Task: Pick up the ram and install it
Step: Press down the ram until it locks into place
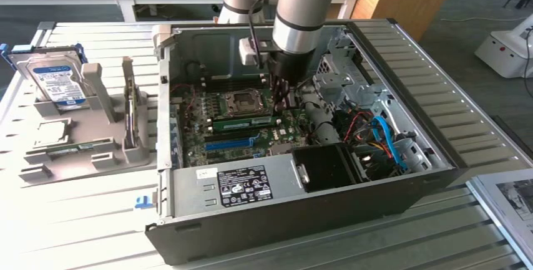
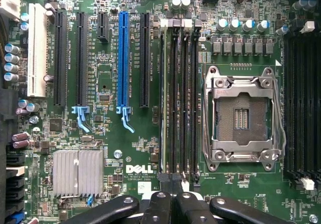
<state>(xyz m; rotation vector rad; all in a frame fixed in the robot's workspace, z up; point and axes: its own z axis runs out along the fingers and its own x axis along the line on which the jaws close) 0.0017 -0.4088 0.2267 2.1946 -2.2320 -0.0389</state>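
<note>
The ram point(image 1: 243, 122) is a thin green stick standing on edge in a memory slot beside the CPU socket point(image 1: 244, 100), inside the open computer case point(image 1: 275, 220). In the wrist view the ram point(image 2: 164, 103) shows edge-on as a pale line in the outermost of the black memory slots. My gripper point(image 1: 281, 98) hangs from the arm down into the case, just over the end of the ram nearest the exterior view's right. In the wrist view my gripper point(image 2: 170, 184) is shut, with its black fingers point(image 2: 160, 204) pressed together above the slot ends. I see nothing held between them.
The case walls surround the arm closely. A black power supply point(image 1: 325, 167) and cable bundle point(image 1: 379, 136) sit toward the exterior view's right. A blue slot strip point(image 1: 229, 143) lies near the ram. A grey holder point(image 1: 83, 139) outside the case carries a hard drive point(image 1: 58, 83).
</note>
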